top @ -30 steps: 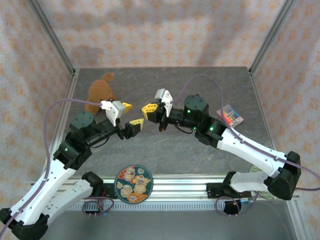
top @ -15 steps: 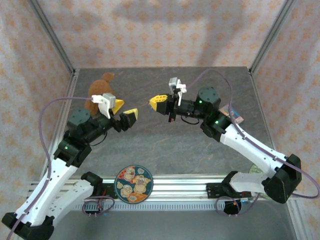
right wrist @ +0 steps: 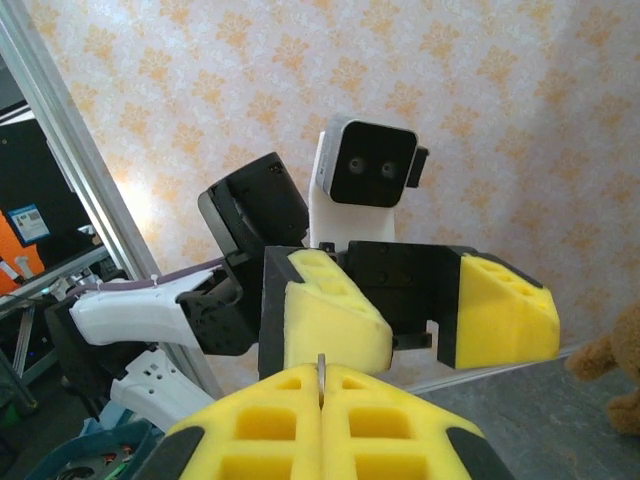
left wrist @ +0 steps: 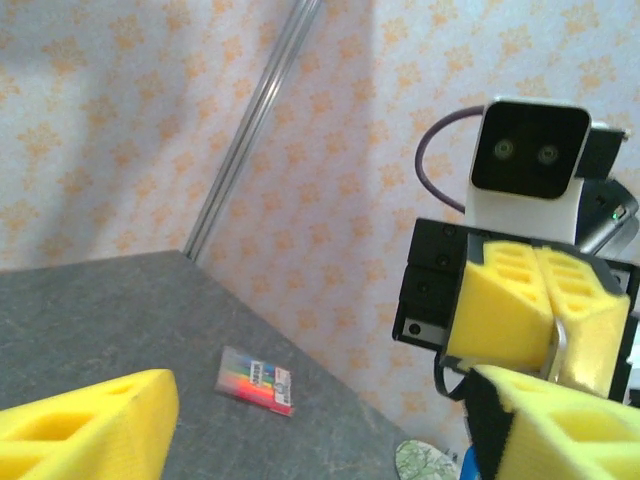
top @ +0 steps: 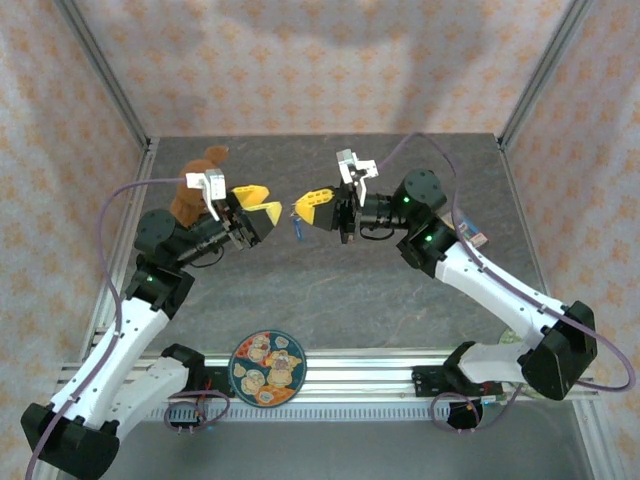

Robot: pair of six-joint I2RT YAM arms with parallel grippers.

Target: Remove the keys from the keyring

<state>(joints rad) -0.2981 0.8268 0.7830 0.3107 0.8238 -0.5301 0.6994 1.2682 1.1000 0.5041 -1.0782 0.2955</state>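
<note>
Your right gripper [top: 312, 207] has its yellow pads pressed together on a thin silvery edge of metal, which pokes out at the seam between them in the right wrist view [right wrist: 321, 364]. It is too slim to say whether that edge is the keyring [left wrist: 553, 348] itself or one of the keys, so treat the whole bunch as sitting there, held in the air above the middle of the table [top: 350, 290]. A small blue tag [top: 297, 229] dangles just below the pinch. Your left gripper [top: 262, 203] faces it from close by with its fingers spread apart and nothing between them. Expect the keys to be light, stiff, flat and slippery against foam, and likely to swing freely on the ring. Take one by its flat bow, across the broad faces, not the narrow blade, and keep the ring clamped so it cannot twist. Further out, the patterned plate [top: 267, 367] sits at the near edge between the arm bases, and I can make out nothing lying on it. A rainbow-striped pack [left wrist: 255, 379] lies flat on the table's right side. It shows coloured stripes but I can't say what is inside. A brown plush bear [top: 200, 178] sits behind your left arm.
</note>
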